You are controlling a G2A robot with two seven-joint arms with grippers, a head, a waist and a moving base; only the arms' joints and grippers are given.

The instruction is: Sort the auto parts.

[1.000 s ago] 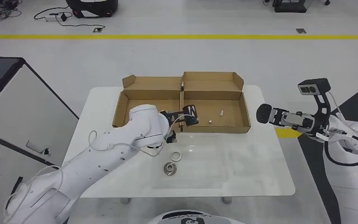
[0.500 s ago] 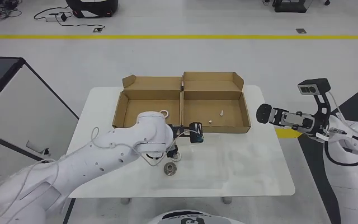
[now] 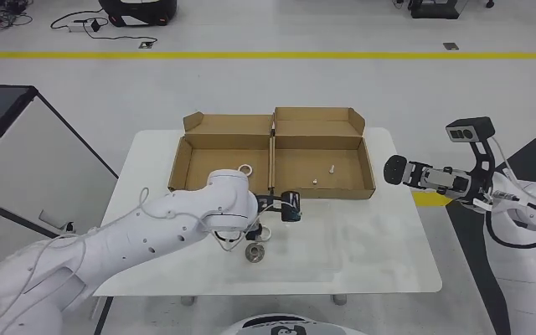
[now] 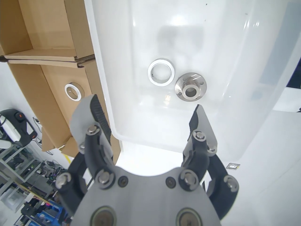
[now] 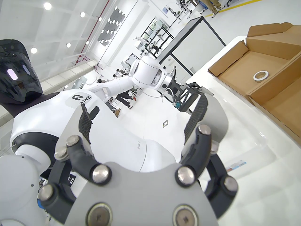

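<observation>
Ring (image 4: 74, 92) lies in cardboard box (image 4: 28, 24); second ring (image 4: 161, 72), flange (image 4: 191, 89) wait on table (image 4: 211, 24); left gripper (image 4: 145, 103), right gripper (image 5: 144, 104) spread, empty.

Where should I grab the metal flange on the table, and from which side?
Probably grip the flange by its raised central hub, from straight above: it lies flat, hub up, and the white ring crowds one side of its rim.

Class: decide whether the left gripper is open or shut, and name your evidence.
Open. The left gripper has its jaws spread wide with nothing between them; the ring and flange lie on the table beyond.
</observation>
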